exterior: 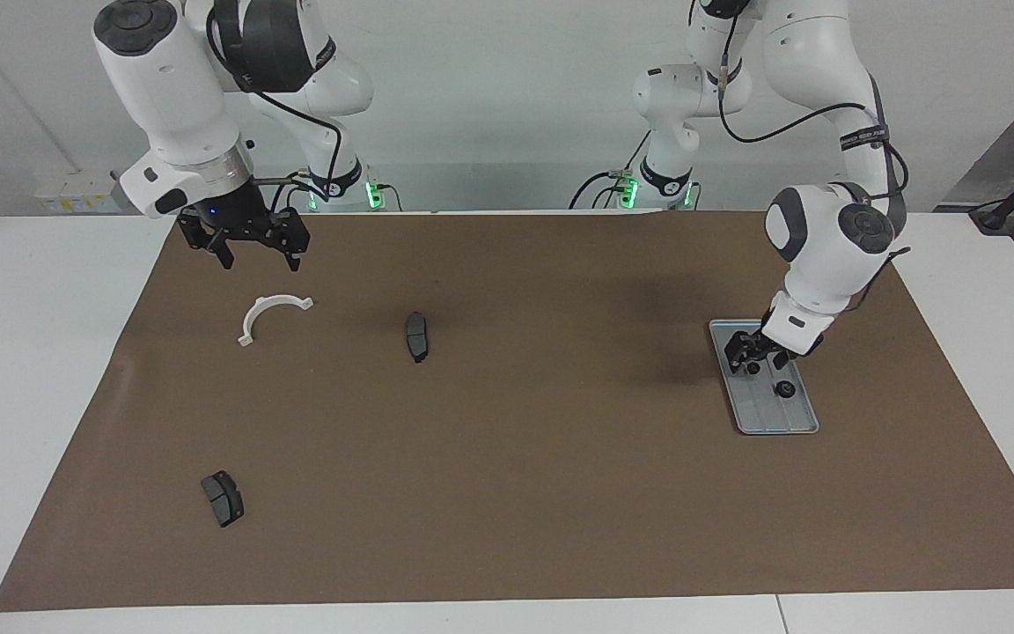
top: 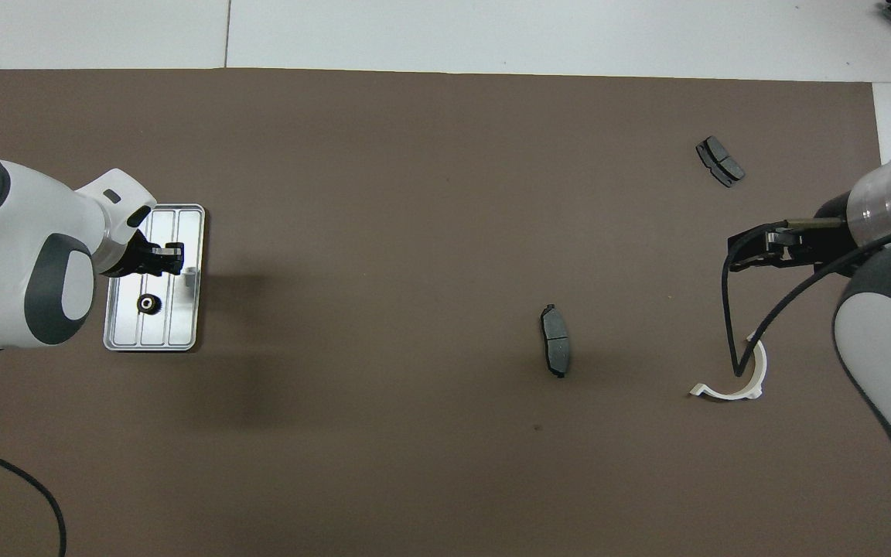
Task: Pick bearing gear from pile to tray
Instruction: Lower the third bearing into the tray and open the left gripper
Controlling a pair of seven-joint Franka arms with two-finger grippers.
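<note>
Our left gripper (exterior: 751,356) hangs open low over the tray (exterior: 793,424), where two black gears lie. Our right gripper (exterior: 255,252) waits open above the white bracket (exterior: 268,315).

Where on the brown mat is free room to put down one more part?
Widest bare mat: between tray and middle brake pad. Also bare: from farthest brake pad toward the left arm's end. Crowded: tray, under left hand.

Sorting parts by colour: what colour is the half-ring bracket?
White; the bracket shows best in the facing view.
</note>
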